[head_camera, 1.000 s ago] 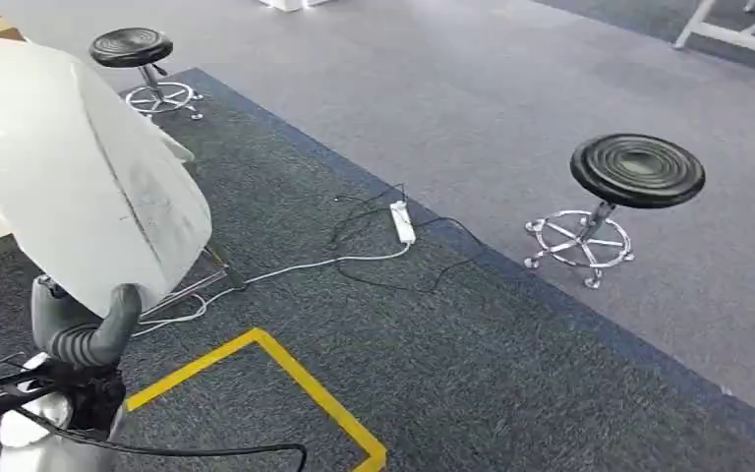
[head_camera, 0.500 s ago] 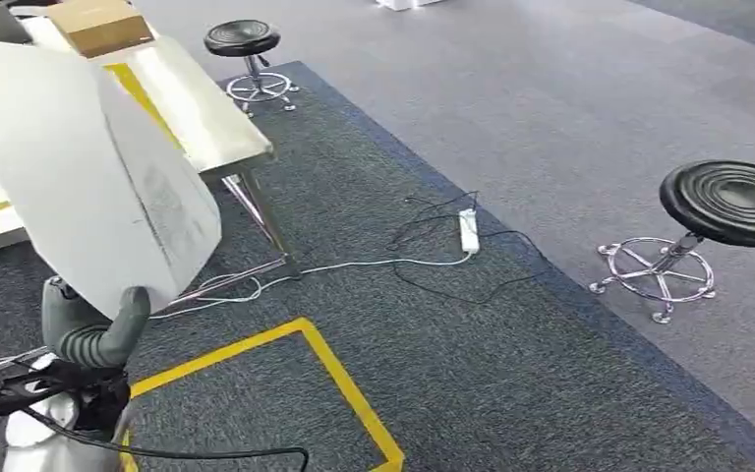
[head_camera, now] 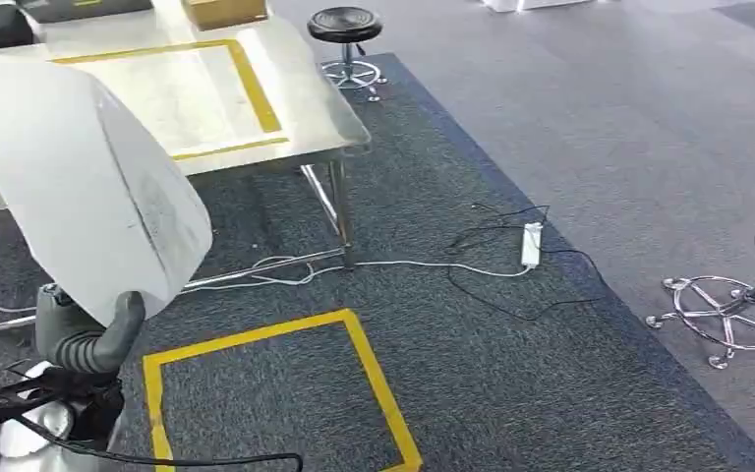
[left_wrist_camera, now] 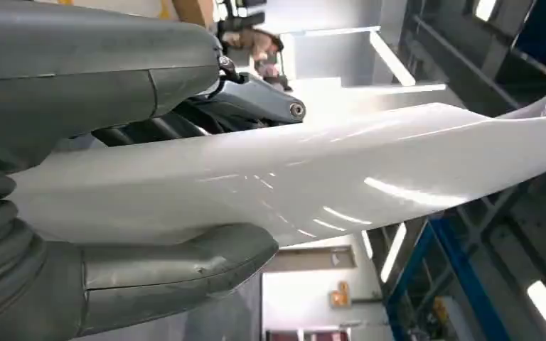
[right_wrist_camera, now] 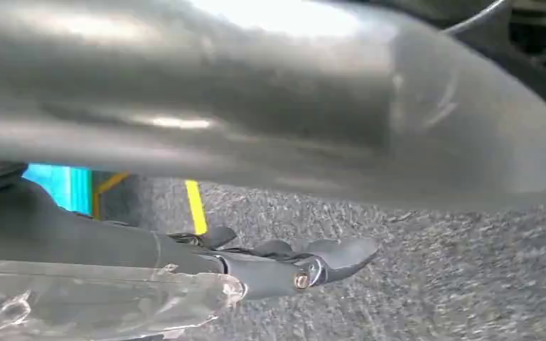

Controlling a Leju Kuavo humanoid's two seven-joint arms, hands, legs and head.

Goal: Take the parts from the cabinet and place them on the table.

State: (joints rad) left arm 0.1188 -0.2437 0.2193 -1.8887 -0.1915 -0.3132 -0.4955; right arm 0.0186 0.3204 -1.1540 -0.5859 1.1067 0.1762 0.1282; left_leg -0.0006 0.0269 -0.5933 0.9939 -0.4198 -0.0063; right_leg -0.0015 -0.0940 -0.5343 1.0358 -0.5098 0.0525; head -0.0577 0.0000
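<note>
The left hand (head_camera: 84,329) holds a large white curved panel (head_camera: 88,187), the part that the task asks for. In the left wrist view the thick grey thumb (left_wrist_camera: 178,266) presses on one face of the panel (left_wrist_camera: 313,188) and the darker fingers (left_wrist_camera: 256,106) lie on the other face, so the sheet is pinched near its lower edge. The rest of the panel stands high above the hand and leans a little to the side. The right hand (right_wrist_camera: 291,266) hangs over the carpet with its fingers curled in loosely, and I see nothing in them.

The worktop (head_camera: 305,123) is ahead and to the left, with a yellow taped rectangle (head_camera: 256,88) on its surface and a cardboard box (head_camera: 224,10) at the far side. The panel is not yet above it.

In my judgement the step in hand is the carrying. To do it well, the pinch must be firm, because the grip is low and the wide sheet can swing or slip. The robot should come close to the near edge, keep the panel away from the box, then lower it flat inside the yellow rectangle before the fingers let go. The white cable (head_camera: 423,265) and power strip (head_camera: 530,244) lie on the floor near the leg of the worktop, so the feet should avoid them.
</note>
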